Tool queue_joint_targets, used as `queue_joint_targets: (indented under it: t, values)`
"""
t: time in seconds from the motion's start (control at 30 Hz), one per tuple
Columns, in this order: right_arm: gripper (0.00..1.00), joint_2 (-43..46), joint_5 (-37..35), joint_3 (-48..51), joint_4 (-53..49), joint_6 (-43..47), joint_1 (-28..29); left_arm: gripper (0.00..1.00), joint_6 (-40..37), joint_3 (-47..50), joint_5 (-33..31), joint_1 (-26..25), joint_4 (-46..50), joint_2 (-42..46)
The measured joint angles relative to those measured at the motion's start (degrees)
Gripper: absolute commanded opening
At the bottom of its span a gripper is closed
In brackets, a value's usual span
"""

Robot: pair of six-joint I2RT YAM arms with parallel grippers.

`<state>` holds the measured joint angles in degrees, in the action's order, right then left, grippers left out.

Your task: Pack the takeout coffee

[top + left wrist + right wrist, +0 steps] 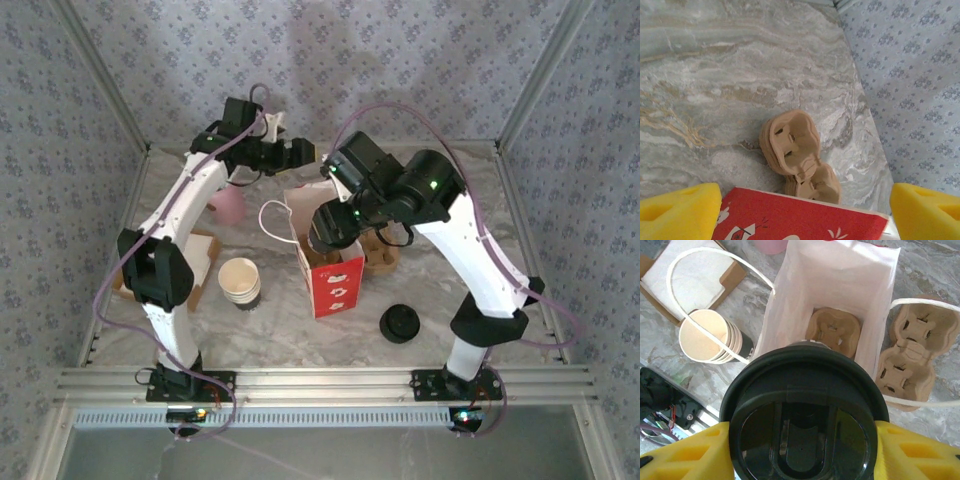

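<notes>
Right gripper point(802, 452) clamped on takeout coffee point(800, 405), held directly above mouth of open paper bag point(790, 300); cardboard carrier point(835, 330) on bag floor. Left gripper point(802, 212) jaws apart over bag's red side, contact unclear.

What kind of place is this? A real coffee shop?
Probably a robot practice booth dressed up as a takeout counter, not a real shop. Two robot arms are bolted to a metal frame, flowered walls box in the table, and a paper bag, cup trays and paper cups sit ready.
</notes>
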<state>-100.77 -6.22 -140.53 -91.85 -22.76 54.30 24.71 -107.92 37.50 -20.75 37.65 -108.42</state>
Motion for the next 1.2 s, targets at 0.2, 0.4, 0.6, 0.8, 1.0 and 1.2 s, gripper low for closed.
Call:
queue_joint_targets:
  t: [0.2, 0.4, 0.6, 0.8, 1.0, 1.2]
  values:
    - [0.61, -1.6, 0.0, 0.0, 0.0, 0.4, 0.0, 0.88, 1.6, 8.1, 0.3, -1.4, -2.5, 2.3]
    - [0.61, -1.4, 0.2, 1.6, 0.0, 0.8, 0.5, 0.88, 3.9, 15.1, -0.5, -2.8, -6.0, 11.0]
    - [0.61, -1.4, 0.7, 3.7, 0.0, 1.4, 1.3, 0.89, 5.2, 20.3, -2.2, -4.4, -8.9, 19.1]
    - [0.61, -1.2, 1.6, 5.7, 0.0, 1.7, 2.5, 0.89, 6.2, 25.1, -4.0, -4.5, -10.8, 22.9]
    - [0.61, -1.3, 2.4, 6.1, 0.0, 1.9, 3.6, 0.9, 6.9, 27.6, -6.1, -4.5, -10.4, 26.9]
    - [0.61, -1.5, 3.2, 7.3, 0.0, 1.9, 3.7, 0.92, 6.8, 27.6, -8.5, -3.7, -9.1, 30.0]
